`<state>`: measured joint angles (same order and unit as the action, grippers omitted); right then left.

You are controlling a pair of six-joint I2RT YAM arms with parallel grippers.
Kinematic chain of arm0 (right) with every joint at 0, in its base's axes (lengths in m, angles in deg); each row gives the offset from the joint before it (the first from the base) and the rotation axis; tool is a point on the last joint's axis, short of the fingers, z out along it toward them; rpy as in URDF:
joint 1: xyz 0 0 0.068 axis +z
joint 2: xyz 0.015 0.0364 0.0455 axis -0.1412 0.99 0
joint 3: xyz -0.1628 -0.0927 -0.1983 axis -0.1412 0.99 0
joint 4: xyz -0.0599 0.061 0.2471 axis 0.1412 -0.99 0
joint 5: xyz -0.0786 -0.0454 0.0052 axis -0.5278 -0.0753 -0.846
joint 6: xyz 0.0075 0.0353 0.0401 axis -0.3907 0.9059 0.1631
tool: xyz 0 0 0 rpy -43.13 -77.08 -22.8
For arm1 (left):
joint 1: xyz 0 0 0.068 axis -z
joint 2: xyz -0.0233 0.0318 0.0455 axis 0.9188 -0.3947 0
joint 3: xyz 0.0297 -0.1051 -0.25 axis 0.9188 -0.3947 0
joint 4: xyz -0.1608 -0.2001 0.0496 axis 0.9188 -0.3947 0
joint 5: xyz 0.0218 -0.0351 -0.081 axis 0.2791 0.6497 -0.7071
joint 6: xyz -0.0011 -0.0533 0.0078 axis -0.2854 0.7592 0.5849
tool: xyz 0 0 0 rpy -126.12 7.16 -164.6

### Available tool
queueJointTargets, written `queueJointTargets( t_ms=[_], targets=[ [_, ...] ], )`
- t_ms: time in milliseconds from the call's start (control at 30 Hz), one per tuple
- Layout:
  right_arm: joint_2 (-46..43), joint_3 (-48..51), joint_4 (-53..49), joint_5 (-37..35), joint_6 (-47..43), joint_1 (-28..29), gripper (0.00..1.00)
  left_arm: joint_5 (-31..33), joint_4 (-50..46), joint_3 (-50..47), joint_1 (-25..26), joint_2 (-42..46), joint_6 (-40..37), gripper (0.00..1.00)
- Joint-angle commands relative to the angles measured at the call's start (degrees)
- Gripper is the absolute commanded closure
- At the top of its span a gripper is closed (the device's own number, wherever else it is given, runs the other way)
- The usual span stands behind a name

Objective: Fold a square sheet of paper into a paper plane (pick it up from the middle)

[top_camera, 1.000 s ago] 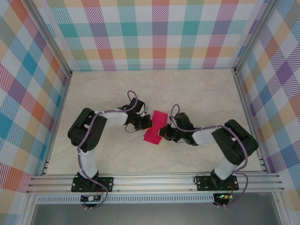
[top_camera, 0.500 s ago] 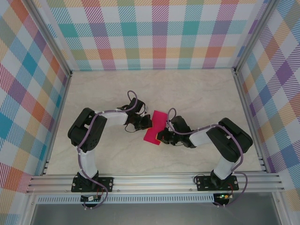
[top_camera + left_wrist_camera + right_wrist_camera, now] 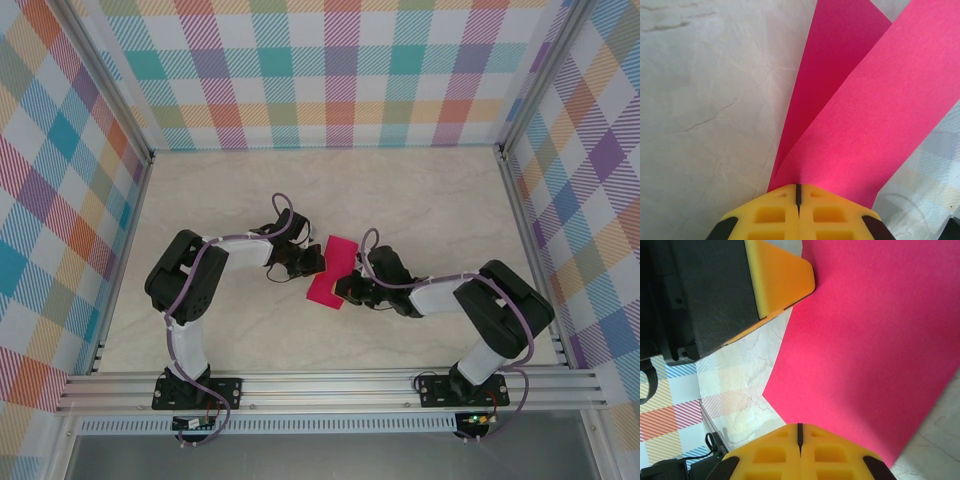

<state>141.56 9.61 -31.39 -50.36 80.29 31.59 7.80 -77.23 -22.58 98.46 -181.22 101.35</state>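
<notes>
The square sheet of paper point(image 3: 332, 271) is at the middle of the table point(image 3: 430, 200), folded over into a pink strip between the two arms. The left gripper point(image 3: 798, 192) has its yellow jaws pressed together on the fold, two layers fanning away from the tips. Opposite, the right gripper point(image 3: 799, 432) is shut, its tips sliding over the sheet's other edge.

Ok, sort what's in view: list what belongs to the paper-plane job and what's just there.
For the job:
square sheet of paper, folded over, not yet a plane
left gripper and right gripper, both shut, only the left holding it

Just there:
table
checked walls
aluminium rail
</notes>
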Motion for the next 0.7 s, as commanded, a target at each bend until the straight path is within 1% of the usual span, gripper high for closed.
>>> queueJointTargets(
  t_ms=[0, 133, 267, 500, 633, 667],
  targets=[
    [2.65, 1.09, 1.33, 1.12, 0.83, 1.14, 1.0, 5.15, -4.24, -1.58, 1.1, -5.41, -1.51, 1.0],
    [5.04, 2.12, 1.57, -0.5, 0.32, 1.53, 1.0, 5.24, -4.2, -1.59, 1.08, -5.33, -1.48, 1.0],
    [5.83, 2.03, 1.76, -0.14, -0.05, 1.52, 1.0, 5.45, -4.53, -1.5, 1.08, -5.33, -1.58, 1.0],
    [0.01, 2.27, 0.11, 0.1, 0.12, 1.75, 1.0, 5.88, -5.17, -1.34, 1.08, -5.25, -1.7, 1.0],
    [-0.36, 1.0, -4.14, -0.99, -1.24, 3.56, 1.0, 6.05, -5.17, -1.58, 1.08, -5.07, -1.6, 1.0],
    [0.15, 1.1, -3.88, -0.93, -1.09, 3.92, 1.0, 6.09, -5.17, -1.58, 1.09, -5.15, -1.59, 1.0]
  ],
)
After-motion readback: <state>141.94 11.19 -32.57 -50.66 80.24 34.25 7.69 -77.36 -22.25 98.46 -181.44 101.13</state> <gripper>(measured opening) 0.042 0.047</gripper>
